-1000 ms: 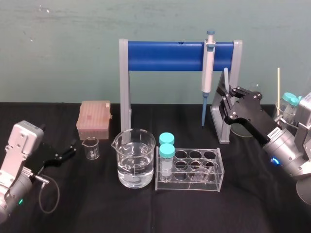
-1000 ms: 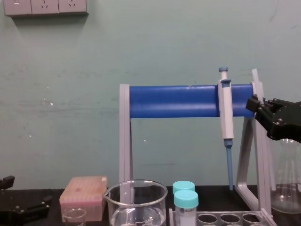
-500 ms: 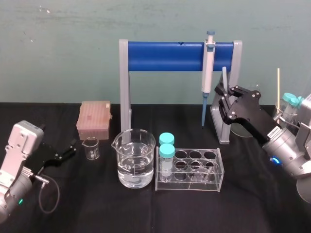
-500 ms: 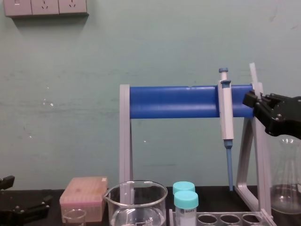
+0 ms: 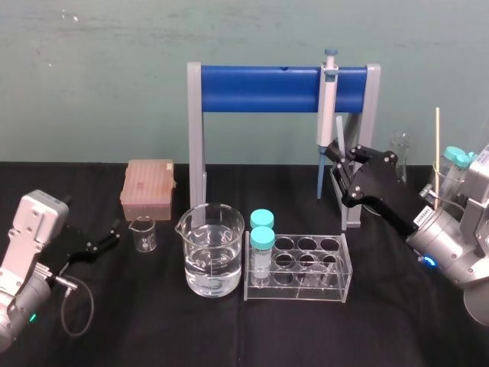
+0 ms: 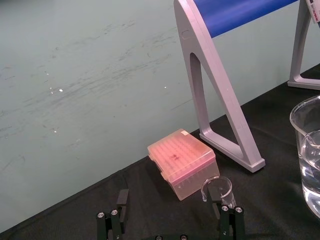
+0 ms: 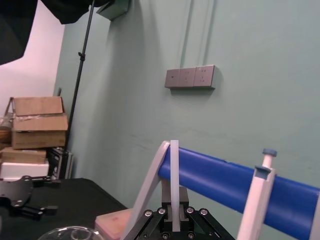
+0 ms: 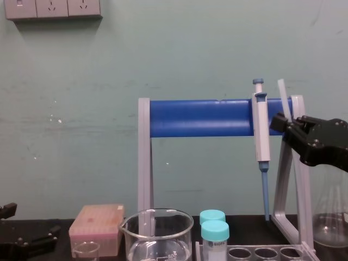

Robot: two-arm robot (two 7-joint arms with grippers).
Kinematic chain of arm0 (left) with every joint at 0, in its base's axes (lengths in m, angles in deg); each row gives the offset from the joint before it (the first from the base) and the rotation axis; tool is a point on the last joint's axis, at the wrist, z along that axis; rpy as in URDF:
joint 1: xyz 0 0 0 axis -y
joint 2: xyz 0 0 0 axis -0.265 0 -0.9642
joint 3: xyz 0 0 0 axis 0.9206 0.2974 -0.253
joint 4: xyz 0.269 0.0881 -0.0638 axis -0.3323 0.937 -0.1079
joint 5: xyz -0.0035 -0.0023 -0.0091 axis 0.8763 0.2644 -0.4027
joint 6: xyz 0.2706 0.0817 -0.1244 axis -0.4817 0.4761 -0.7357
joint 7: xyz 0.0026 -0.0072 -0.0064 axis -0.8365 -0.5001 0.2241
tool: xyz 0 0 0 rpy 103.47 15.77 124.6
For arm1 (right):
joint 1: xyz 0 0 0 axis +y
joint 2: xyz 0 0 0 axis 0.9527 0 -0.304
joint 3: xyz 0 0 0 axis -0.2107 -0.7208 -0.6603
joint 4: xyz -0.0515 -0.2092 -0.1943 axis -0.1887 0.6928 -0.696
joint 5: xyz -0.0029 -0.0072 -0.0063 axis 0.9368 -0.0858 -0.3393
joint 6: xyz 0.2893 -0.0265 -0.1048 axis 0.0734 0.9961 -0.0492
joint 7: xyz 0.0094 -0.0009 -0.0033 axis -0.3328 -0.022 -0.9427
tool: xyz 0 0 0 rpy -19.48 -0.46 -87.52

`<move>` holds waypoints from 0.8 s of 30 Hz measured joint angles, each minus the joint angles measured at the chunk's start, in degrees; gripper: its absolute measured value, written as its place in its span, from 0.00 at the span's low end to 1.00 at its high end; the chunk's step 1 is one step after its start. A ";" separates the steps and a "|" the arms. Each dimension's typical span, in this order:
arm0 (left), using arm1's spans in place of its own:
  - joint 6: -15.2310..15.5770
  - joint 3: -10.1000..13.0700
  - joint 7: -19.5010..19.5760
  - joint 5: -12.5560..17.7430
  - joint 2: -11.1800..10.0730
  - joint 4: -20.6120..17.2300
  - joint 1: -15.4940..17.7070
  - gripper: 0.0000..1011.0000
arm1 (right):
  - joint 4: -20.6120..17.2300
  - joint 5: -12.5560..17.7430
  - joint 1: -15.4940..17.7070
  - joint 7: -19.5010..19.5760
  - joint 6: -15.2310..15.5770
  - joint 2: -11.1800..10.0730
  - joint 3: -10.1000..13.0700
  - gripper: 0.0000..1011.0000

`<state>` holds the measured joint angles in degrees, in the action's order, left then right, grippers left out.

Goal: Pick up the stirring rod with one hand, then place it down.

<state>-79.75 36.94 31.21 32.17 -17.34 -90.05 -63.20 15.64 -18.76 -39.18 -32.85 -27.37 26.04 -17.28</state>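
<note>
Sticking up from right tool: stirring rod (pipette beside).

Stirring rod, between the jaws: translucent whitish. Right gripper: matt black, silver screw heads. Just behind the jaws, stand: blue crossbar, grey legs; pipette: white body, blue tip. Well to the jaws' left, tip box: translucent pink. Vials: teal caps. Table: black. Wall: pale green.
</note>
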 joint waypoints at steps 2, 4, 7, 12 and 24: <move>0.00 0.00 0.00 0.00 0.00 0.00 0.00 0.99 | -0.07 0.32 0.07 -0.29 0.37 -0.07 -0.22 0.07; 0.00 0.00 0.00 0.00 0.00 0.00 0.00 0.99 | -0.16 0.77 0.14 -0.74 0.85 -0.20 -0.54 0.07; 0.00 0.00 0.00 0.00 0.00 0.00 0.00 0.99 | -0.35 1.44 0.31 -1.21 1.65 -0.39 -0.96 0.07; 0.00 0.00 0.00 0.00 0.00 0.00 0.00 0.99 | -0.74 2.10 0.65 -1.44 2.77 -0.68 -1.51 0.07; 0.00 0.00 0.00 0.00 0.00 0.00 0.00 0.99 | -0.29 4.33 0.75 -2.30 5.61 -1.11 -2.72 0.07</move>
<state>-79.75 36.94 31.21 32.17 -17.34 -90.05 -63.20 15.36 -14.43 -38.43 -35.15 -21.77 24.93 -20.00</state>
